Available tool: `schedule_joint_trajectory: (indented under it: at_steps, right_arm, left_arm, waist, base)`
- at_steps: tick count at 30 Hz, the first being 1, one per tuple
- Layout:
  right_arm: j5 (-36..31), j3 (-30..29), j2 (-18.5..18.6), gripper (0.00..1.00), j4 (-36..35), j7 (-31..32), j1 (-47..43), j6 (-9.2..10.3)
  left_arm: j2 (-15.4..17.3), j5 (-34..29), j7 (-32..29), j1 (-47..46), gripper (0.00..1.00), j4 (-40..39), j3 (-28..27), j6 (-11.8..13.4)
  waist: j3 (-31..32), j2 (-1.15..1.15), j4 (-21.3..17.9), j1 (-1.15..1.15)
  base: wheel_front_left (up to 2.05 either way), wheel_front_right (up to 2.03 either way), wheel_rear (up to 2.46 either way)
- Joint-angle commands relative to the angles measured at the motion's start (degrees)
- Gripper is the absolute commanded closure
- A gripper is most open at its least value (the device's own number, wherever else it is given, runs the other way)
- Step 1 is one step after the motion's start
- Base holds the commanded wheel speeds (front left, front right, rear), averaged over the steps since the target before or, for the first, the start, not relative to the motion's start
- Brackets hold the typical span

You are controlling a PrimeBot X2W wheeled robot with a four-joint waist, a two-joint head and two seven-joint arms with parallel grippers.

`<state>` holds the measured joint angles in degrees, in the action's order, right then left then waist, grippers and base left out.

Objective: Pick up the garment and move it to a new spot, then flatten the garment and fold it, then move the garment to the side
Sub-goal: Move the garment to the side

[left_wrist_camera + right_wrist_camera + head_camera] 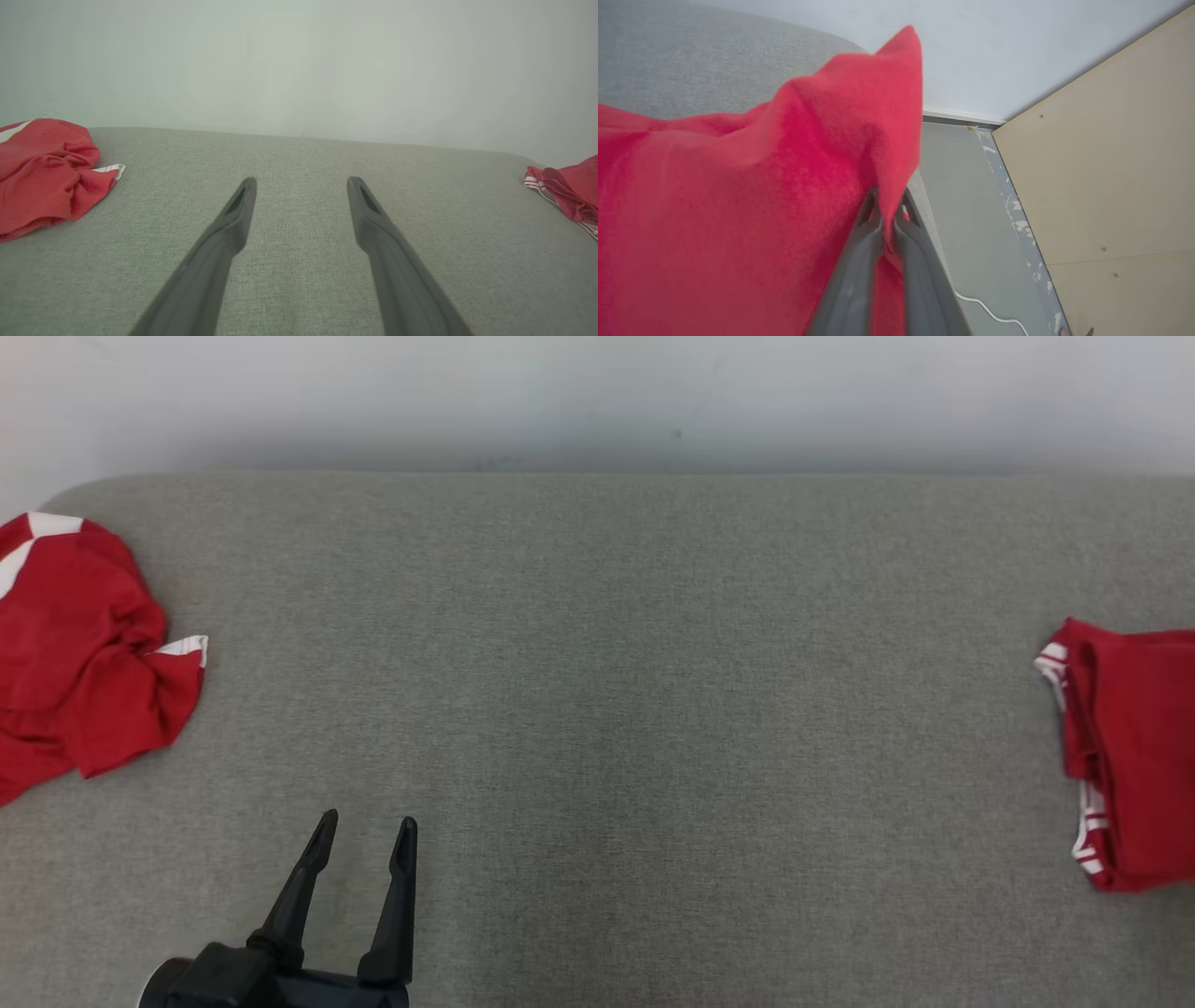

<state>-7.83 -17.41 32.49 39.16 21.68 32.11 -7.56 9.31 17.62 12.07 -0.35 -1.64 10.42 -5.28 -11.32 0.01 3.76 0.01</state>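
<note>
Right gripper (889, 201) fingers clamped on folded red garment (1134, 747), likely the side-move step; left gripper (367, 821) fingers apart, empty. Next: set down, release.

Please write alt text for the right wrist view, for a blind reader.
The right gripper pinches a fold of the red garment between its closed fingers. Behind lie the grey padded surface, a white wall and a grey floor.

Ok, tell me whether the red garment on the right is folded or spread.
Folded: the garment lies as a compact stack with layered striped edges.
</note>
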Motion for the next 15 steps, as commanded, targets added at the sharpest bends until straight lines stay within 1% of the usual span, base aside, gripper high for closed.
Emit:
schedule_joint_trajectory:
  at_steps: [1, 3, 5, 8, 11, 12, 13, 14, 15]
  right_arm:
    - [-0.68, -0.24, 1.12, 1.0, 0.56, -0.44, 0.87, 0.13]
    - [-2.19, -0.36, 1.98, 1.0, 1.34, -0.66, 1.16, 0.13]
    - [-4.47, -0.17, 3.86, 1.0, 1.1, -1.48, 1.13, 0.13]
    - [-4.89, -0.09, 3.83, 1.0, 1.65, -2.8, 1.71, 0.13]
    - [-5.02, 0.36, 4.72, 1.0, 2.21, -4.28, 2.3, 0.13]
    - [-5.13, 0.42, 4.57, 0.89, 2.38, -4.42, 2.58, 0.13]
    - [-5.61, 0.7, 3.93, 0.71, 1.94, -4.92, 3.01, 0.13]
    - [-5.57, 0.67, 3.37, 0.62, 1.51, -5.55, 3.41, 0.13]
    - [-5.87, 0.86, 2.94, 0.44, 1.18, -6.38, 3.41, 0.13]
  left_arm:
    - [0.24, 0.0, -0.06, -0.64, 0.0, -0.41, -0.05, 0.21]
    - [0.29, -0.06, -0.24, -0.73, 0.0, -0.67, 0.08, 0.31]
    - [0.38, 0.0, -0.32, -0.8, 0.0, -0.88, 0.08, 0.53]
    - [0.66, 0.38, -0.29, -0.58, 0.0, -0.97, -0.13, 0.62]
    - [0.83, 0.7, -0.45, -0.35, 0.0, -0.72, 0.05, 0.54]
    - [0.92, 0.76, -0.48, -0.38, 0.0, -0.69, 0.17, 0.47]
    - [0.95, 0.78, -0.5, -0.47, 0.0, -0.64, 0.33, 0.41]
    - [0.99, 0.8, -0.63, -0.6, 0.0, -0.59, 0.44, 0.4]
    - [1.09, 0.81, -0.73, -0.76, 0.0, -0.52, 0.48, 0.41]
  waist:
    - [-1.23, -0.01, -1.16, -0.01]
    - [-1.58, -0.01, -1.41, -0.01]
    - [-1.81, -0.01, -1.7, -0.01]
    - [-2.06, -0.01, -2.4, -0.01]
    - [-2.15, -0.01, -2.77, -0.01]
    - [-2.16, -0.01, -2.85, -0.01]
    - [-2.1, -0.01, -2.88, -0.01]
    - [-2.04, -0.01, -2.88, -0.01]
    - [-1.9, -0.01, -2.85, -0.01]
  base:
    - [0.0, 0.0, 0.0]
    - [0.0, 0.0, 0.0]
    - [0.0, 0.0, 0.0]
    - [0.0, 0.0, 0.0]
    - [0.0, 0.0, 0.0]
    - [0.0, 0.0, 0.0]
    - [0.0, 0.0, 0.0]
    - [0.0, 0.0, 0.0]
    - [0.0, 0.0, 0.0]
